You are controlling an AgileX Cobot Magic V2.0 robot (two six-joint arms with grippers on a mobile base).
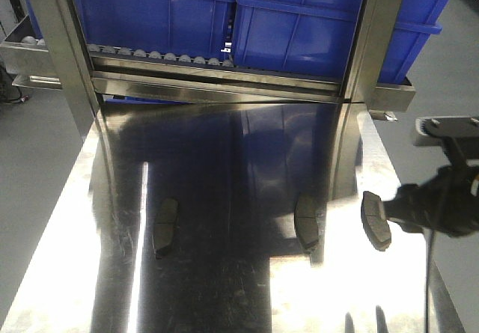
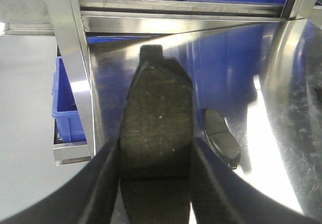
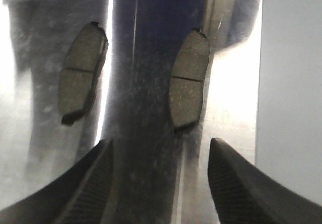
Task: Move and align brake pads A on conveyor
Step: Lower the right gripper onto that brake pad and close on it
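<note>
Two black fingers [image 2: 98, 189] of the left gripper [image 2: 156, 146] were clamped on the long edges of a dark grey brake pad [image 2: 157, 98]. The pad pointed lengthwise toward 12 o'clock with its small end tab at the far tip. In the left wrist view a second pad [image 2: 221, 139] lay flat on the shiny steel desk [image 2: 282, 148] at 3 o'clock of the held one, apart from it. A steel post [image 2: 68, 58] stood at 9 o'clock with a blue bin [image 2: 65, 108] behind it, and a steel shelf rail [image 2: 176, 22] crossed the view at 12 o'clock.

The right gripper [image 3: 160, 146] hung wide open with nothing between its fingers. Beyond it, in the right wrist view, two pads lay flat on the desk, well apart and roughly parallel, each with a thin groove across its middle. One pad [image 3: 83, 73] was at 11 o'clock. The other pad [image 3: 188, 83] was at 1 o'clock, nearer the desk's edge at 3 o'clock.

In the front view the held brake pad sat near the desk's edge at 3 o'clock of the frame. Two pads lay on the desk toward 9 o'clock of it, and large blue crates [image 1: 299, 19] filled the rack at 12 o'clock.
</note>
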